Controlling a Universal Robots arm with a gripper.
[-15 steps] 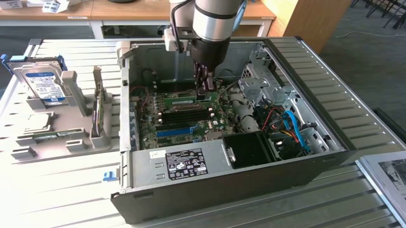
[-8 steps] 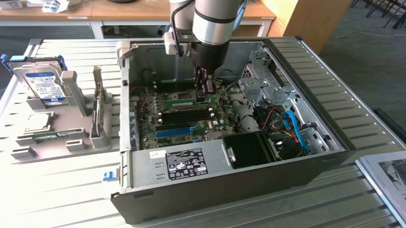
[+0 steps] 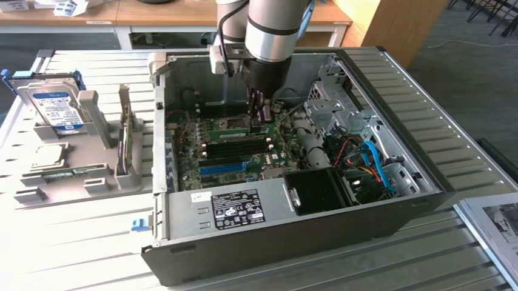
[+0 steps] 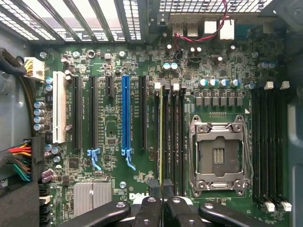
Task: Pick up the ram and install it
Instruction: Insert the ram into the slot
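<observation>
Your gripper is clamped on the ram inside the open computer case. The stick stands edge-on along 1 memory slot, just beside the empty CPU socket on the motherboard.

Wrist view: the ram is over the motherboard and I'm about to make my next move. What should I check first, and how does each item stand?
1. Grip: the gripper is shut on the ram, which is held edge-on: ok.
2. Alignment: the ram runs parallel to the memory slots beside the CPU socket: ok.
3. Seating: whether the ram is pressed into a slot: cannot tell.
4. White slot latches open: cannot tell.
5. Cables: the red wire lies by the rear ports, away from the slots: ok.
</observation>
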